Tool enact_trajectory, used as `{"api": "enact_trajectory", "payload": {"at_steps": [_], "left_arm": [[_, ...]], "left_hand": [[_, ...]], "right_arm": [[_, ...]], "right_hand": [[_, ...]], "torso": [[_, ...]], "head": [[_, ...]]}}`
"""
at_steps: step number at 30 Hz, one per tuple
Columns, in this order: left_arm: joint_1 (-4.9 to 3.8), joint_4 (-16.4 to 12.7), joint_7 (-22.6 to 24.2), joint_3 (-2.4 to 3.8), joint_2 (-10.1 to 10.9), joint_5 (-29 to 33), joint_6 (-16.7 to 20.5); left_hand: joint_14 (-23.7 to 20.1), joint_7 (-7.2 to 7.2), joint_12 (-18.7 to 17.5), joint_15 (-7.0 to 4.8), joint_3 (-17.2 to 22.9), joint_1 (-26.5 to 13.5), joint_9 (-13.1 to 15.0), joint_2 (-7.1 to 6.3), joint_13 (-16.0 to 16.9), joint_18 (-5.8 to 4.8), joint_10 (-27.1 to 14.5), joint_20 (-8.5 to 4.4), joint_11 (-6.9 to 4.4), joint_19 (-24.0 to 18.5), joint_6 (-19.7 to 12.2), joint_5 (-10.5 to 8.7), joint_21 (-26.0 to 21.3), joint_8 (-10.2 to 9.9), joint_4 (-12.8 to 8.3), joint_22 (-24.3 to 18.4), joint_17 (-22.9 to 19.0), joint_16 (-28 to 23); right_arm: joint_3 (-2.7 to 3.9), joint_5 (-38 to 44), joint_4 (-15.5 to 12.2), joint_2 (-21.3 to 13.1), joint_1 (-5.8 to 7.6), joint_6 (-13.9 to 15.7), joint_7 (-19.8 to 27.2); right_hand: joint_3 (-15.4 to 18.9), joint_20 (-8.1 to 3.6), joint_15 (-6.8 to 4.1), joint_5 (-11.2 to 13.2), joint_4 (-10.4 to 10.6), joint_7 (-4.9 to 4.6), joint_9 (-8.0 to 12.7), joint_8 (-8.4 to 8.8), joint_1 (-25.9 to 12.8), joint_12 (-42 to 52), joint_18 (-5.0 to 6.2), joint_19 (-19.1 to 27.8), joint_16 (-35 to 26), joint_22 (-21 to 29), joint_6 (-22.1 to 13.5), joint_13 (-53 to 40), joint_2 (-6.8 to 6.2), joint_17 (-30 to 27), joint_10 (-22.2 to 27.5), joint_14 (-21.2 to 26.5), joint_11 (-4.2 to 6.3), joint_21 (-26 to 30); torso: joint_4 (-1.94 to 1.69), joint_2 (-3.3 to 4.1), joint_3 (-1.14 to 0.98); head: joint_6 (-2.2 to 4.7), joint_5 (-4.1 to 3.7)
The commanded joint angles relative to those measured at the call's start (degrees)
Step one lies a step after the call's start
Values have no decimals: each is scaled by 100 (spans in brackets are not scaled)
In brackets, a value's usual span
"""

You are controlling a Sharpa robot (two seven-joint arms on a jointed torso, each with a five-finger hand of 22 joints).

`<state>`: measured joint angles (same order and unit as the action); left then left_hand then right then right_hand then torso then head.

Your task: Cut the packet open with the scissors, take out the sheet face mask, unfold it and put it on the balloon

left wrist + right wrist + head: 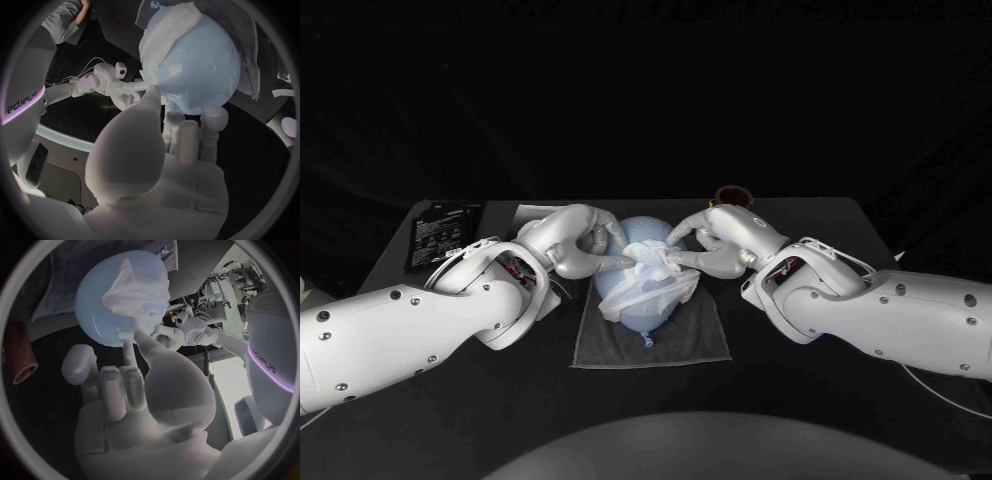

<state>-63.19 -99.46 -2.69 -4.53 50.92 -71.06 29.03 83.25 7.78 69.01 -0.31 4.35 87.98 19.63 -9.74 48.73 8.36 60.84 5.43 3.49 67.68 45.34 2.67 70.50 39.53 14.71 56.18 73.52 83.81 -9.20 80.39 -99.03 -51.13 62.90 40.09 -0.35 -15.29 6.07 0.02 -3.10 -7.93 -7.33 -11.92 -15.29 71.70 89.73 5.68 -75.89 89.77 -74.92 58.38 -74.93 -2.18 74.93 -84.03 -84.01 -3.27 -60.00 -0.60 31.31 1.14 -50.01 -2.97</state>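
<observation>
While left hand [574, 240] and right hand [726, 238] fingers pinch the bunched sheet face mask [653, 258] atop the balloon [646, 315], from 10 and 2 o'clock, uneven pulling could tear it or roll the balloon.

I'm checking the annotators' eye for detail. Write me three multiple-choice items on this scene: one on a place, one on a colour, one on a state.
1. The balloon lies on: A) a grey towel B) a black packet C) the bare table.
2. The balloon is: A) red B) pale blue C) yellow.
3. The face mask is: A) inside the packet B) flat on the table C) partly bunched on the balloon.
Answers: 1 A, the towel spreads out under it; 2 B, it is pale blue in every view; 3 C, white folds drape its top and side.
</observation>
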Motion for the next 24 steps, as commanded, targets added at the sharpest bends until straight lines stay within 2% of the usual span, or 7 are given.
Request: {"api": "enact_trajectory", "payload": {"at_steps": [1,10,16,20,22,23,24], "left_arm": [[5,-24,-85,-3,-12,-76,-168],[5,-40,30,-2,-13,98,-172],[5,-40,133,-2,-13,234,-156],[5,-36,204,-2,-14,314,-147],[4,-34,226,-2,-16,333,-146],[4,-32,234,-2,-16,339,-146],[4,-31,241,-1,-16,343,-145]], "left_hand": [[32,-8,19,3,24,72,-28,38,11,-112,43,-8,-15,21,-8,13,39,-34,57,4,-12,17],[47,-84,46,-57,381,448,-245,341,84,-115,186,-47,-89,30,322,17,74,-236,143,53,13,31],[73,-130,25,-103,958,699,-404,475,126,-126,257,-94,-137,54,590,15,122,-390,141,120,59,49],[106,-141,63,-119,1352,722,-438,431,226,-136,357,-115,-150,81,720,15,169,-394,103,183,131,77],[124,-140,93,-122,1558,673,-448,352,293,-142,429,-122,-149,96,751,16,196,-393,81,220,170,92],[139,-135,112,-123,1809,579,-457,246,343,-146,488,-126,-155,103,779,11,220,-390,48,249,200,103],[146,-146,121,-126,1867,563,-458,221,362,-148,507,-126,-149,110,786,8,229,-387,32,264,217,110]], "right_arm": [[3,108,26,16,-4,61,-60],[5,98,3,18,-4,280,-10],[7,91,-19,20,-4,353,25],[11,78,-35,21,-3,415,60],[12,74,-38,23,-3,424,66],[13,72,-38,24,-2,423,65],[13,72,-38,24,-2,417,64]], "right_hand": [[-17,-16,-33,28,19,-27,7,20,34,27,42,21,23,-684,-3,-1507,-12,1507,-597,-599,13,32],[0,-16,-27,28,52,-43,24,50,0,27,41,22,23,-683,-34,-1507,-11,1507,-597,-599,1,35],[6,-15,-24,28,61,-46,28,58,-9,27,41,23,23,-682,-42,-1507,-13,1507,-597,-599,-2,37],[10,-15,-22,28,67,-49,32,65,-15,27,38,18,23,-685,-51,-1507,-15,1507,-597,-599,-5,28],[10,-15,-22,28,67,-49,32,65,-15,27,38,18,23,-685,-51,-1507,-15,1507,-597,-599,-5,28],[10,-15,-22,28,67,-49,32,65,-15,27,38,18,23,-685,-51,-1507,-15,1507,-597,-599,-5,28],[11,-14,-22,28,68,-50,33,66,-16,27,39,19,23,-684,-52,-1507,-15,1507,-597,-599,-5,29]], "torso": [[-3,5,-2],[3,-4,-1],[2,-1,1],[4,1,2],[3,0,1],[1,0,1],[0,-1,0]], "head": [[1,6],[1,-2],[1,-9],[1,-13],[1,-9],[1,-12],[1,-12]]}}
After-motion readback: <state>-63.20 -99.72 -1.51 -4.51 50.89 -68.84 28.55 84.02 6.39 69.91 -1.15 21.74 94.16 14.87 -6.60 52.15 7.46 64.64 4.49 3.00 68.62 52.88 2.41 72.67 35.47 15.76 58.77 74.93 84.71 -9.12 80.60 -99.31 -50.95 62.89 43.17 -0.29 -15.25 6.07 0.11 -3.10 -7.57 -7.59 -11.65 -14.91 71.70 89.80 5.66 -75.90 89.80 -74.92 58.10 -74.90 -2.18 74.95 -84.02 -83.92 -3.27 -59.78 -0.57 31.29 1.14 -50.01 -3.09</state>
